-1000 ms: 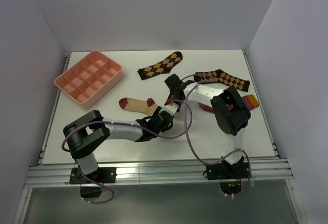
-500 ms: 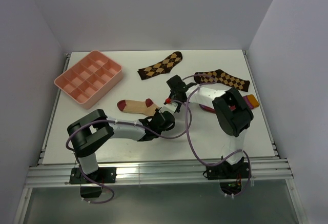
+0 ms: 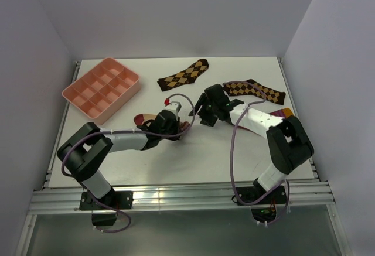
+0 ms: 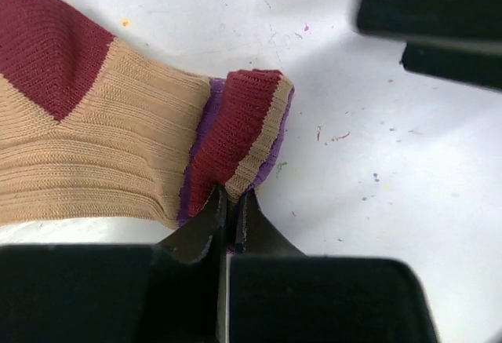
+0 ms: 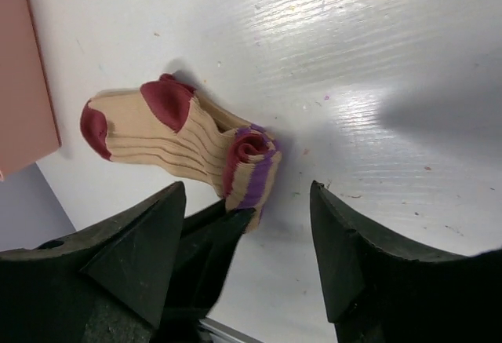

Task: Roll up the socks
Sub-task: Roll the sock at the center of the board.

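- The tan sock (image 4: 118, 139) lies flat on the desk (image 3: 176, 156). Its striped cuff (image 4: 239, 127) is already turned over into a short first roll, and the maroon heel and toe are not yet rolled.
- The left end effector (image 4: 228, 202) is closed on the near edge of that roll, with cuff fabric pinched between its two tips.
- From those tips the roll sits directly ahead, touching them. The rest of the sock runs off to the end effector's left, so its long axis lies crosswise to the way the fingers point.
- That crosswise relation seems to be what the next move depends on. To lengthen the roll, it has to travel along the axis toward the toe, sideways from the grip and not forward.
- The right end effector (image 5: 247, 186) has its fingers spread wide and holds nothing. The rolled cuff lies just ahead of the gap between them, near but apart.
- The left arm is the nearer one, being in contact. The right looks placed to steady or tuck the roll.
- The crimson sock (image 3: 286, 113) is well apart on the far side of the right arm. Only its orange cuff end shows, and it is not rolled.
- Beyond both end effectors lie two argyle socks, one (image 3: 183, 74) toward the middle and the other (image 3: 258, 91) to the right. A pink divided tray (image 3: 111, 111) sits to the left.
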`<state>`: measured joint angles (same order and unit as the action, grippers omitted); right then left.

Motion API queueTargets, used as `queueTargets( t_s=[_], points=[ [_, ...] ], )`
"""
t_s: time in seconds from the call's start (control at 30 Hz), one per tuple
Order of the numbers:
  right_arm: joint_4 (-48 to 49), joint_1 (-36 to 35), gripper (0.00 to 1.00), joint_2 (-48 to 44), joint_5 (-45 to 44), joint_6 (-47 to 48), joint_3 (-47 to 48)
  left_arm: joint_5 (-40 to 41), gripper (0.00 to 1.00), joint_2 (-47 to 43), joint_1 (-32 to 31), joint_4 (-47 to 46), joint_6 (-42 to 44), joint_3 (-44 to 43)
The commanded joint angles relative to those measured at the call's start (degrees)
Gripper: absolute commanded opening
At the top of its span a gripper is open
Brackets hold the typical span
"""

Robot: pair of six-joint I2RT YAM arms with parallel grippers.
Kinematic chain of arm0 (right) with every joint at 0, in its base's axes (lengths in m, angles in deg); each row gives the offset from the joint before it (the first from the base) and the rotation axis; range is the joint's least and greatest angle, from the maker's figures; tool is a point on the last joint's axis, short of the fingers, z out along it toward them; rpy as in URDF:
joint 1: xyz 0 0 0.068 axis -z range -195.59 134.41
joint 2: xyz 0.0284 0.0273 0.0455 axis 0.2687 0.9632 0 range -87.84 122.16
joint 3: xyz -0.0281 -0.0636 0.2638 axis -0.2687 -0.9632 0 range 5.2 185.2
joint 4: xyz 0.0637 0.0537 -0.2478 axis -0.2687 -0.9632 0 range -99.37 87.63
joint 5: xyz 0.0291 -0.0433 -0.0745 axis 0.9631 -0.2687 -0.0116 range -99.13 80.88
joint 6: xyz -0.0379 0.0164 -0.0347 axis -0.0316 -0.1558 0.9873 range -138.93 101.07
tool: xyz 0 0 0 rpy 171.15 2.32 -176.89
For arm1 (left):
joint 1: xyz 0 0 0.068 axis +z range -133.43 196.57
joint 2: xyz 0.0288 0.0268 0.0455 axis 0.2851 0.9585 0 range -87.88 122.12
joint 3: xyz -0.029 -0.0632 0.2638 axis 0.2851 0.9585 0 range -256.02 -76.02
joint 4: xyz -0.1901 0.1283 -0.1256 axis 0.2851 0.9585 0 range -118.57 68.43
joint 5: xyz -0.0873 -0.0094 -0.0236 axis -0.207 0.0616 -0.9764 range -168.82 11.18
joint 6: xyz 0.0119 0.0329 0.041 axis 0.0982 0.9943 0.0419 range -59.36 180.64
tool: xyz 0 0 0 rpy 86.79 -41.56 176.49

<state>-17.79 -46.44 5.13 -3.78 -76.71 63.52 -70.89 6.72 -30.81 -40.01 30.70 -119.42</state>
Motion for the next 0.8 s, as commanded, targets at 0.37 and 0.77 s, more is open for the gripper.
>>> queueTargets(
  t_s=[0.37,0.77],
  points=[
    [13.39,-2.90,0.71,2.12,1.25,-1.37,-6.65,-34.02,0.01,4.18,14.85,-11.40,-22.44,9.12],
    [15.24,-4.22,0.63,7.66,2.13,-0.85,-4.27,-36.84,0.01,8.66,17.40,-6.23,-24.03,4.29]
  ],
)
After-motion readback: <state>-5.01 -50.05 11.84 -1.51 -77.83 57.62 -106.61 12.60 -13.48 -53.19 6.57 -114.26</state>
